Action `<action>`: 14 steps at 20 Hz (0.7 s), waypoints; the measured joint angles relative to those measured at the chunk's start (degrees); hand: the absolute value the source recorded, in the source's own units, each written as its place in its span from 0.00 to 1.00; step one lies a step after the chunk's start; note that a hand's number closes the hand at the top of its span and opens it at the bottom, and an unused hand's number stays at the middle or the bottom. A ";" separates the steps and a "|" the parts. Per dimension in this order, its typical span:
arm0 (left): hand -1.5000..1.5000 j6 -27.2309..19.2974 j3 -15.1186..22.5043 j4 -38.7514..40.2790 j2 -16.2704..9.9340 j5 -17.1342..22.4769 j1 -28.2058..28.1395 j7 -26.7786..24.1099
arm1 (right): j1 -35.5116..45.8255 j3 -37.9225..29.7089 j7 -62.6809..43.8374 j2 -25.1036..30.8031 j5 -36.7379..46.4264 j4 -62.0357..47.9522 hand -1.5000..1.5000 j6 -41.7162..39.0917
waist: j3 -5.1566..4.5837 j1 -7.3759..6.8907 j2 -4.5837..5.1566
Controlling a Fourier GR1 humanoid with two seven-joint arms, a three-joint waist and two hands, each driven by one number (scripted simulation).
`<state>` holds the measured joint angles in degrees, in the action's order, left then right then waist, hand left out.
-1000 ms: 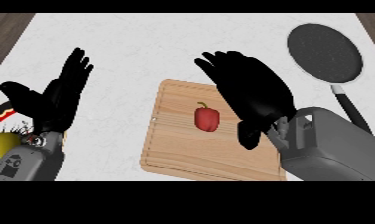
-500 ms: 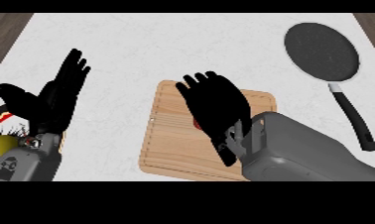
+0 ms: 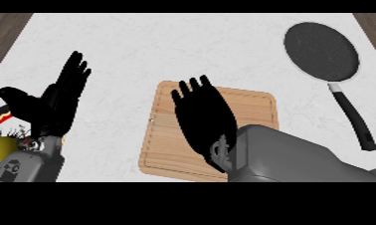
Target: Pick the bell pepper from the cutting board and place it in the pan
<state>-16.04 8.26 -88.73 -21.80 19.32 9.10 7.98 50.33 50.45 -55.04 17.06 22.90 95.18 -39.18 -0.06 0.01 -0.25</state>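
Fingers of the right hand (image 3: 206, 119) are stretching out straight and flat over the cutting board (image 3: 253, 114), pointing toward the far edge of the counter (image 3: 183, 45), so the hand is wide and curled round nothing. The bell pepper is not showing at all: the black palm is covering the middle of the board, so its colour, shape and exact spot cannot be told. The board itself is lying as a pale wooden rectangle with a groove running just inside its rim. The pan (image 3: 323, 51) is sitting well apart at the far right, a dark round dish with its black handle pointing back toward the near edge. The left hand (image 3: 58, 102) is resting open at the left, fingers up.
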 measured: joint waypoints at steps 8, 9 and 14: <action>0.50 1.79 -1.92 -0.61 0.04 -0.05 -0.45 0.64 | -1.44 0.15 0.04 -7.27 6.47 -6.41 0.00 -1.29 | 0.03 -0.26 0.12; 0.50 1.51 -1.82 -1.26 0.19 -0.30 -0.64 1.02 | -1.55 0.03 0.01 -7.90 7.11 -7.45 0.00 -1.49 | 0.03 -0.29 0.11; 0.50 1.99 -2.23 -0.23 0.93 -1.28 -0.12 0.53 | -2.13 -1.03 0.74 -9.22 11.35 -10.95 0.00 -2.50 | 0.03 -0.12 0.17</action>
<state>-14.05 6.03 -88.95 -20.87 18.04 8.98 8.51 48.20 49.42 -54.30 7.85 34.25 84.23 -41.68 -0.03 -0.11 -0.08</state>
